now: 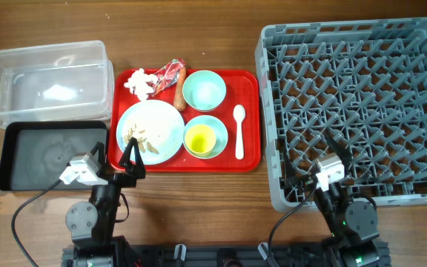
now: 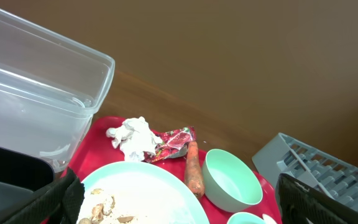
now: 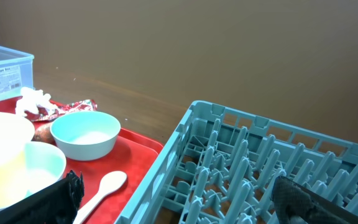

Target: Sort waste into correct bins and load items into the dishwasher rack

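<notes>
On the red tray (image 1: 224, 157) lie a white tissue (image 1: 140, 83), a red foil wrapper (image 1: 168, 76), a sausage piece (image 1: 180, 93), a pale-blue plate (image 1: 158, 122) with beige scraps (image 1: 134, 136), an empty mint bowl (image 1: 204, 90), a second bowl (image 1: 219, 147) holding the yellow cup (image 1: 200, 138), and a white spoon (image 1: 239, 130). My left gripper (image 1: 130, 159) is open and empty at the plate's near edge (image 2: 182, 205). My right gripper (image 1: 313, 169) is open and empty over the grey rack's (image 1: 362, 96) front left corner (image 3: 179, 202).
The clear tub (image 1: 47, 55) stands at the far left, with the black tray (image 1: 47, 152) just in front of it. Both are empty. The rack fills the right side and holds nothing. A strip of bare wood runs along the front.
</notes>
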Available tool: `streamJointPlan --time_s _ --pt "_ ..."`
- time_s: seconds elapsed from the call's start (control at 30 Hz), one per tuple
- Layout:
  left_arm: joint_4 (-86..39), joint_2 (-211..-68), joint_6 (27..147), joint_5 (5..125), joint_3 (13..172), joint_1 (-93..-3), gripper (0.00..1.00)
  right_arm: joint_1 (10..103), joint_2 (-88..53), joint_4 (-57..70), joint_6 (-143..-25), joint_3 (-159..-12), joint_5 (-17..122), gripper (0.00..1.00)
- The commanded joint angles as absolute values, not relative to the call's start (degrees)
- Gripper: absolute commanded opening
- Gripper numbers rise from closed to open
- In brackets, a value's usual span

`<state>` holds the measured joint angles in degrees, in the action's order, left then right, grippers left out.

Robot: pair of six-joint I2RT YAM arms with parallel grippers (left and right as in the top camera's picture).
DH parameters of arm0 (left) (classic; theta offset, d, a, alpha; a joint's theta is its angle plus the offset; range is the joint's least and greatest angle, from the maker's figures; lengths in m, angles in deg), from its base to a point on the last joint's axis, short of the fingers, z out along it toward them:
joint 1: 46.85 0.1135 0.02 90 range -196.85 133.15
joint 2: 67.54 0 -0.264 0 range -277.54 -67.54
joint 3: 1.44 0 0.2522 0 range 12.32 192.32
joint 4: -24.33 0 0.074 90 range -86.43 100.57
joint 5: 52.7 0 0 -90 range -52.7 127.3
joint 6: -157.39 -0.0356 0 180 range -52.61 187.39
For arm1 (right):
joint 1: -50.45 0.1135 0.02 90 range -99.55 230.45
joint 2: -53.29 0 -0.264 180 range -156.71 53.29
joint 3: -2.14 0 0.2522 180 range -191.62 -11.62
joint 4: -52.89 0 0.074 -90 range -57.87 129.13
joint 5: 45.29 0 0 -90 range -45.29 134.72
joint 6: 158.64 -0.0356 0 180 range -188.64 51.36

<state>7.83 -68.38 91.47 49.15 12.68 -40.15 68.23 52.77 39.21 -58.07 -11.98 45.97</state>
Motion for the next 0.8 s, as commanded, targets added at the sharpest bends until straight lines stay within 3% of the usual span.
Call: streamJointPlan --time_s 0.0,0.77 --pt "7.3 -67.9 90.9 49.5 12.7 -40.3 1.0 67.9 53.0 39.5 -58.1 -11.9 45.6 1.0" --pt "10.0 -67.9 91.0 53.7 12.7 -40.3 1.0 67.9 53.0 44.0 -59.2 -11.9 48.7 1.0"
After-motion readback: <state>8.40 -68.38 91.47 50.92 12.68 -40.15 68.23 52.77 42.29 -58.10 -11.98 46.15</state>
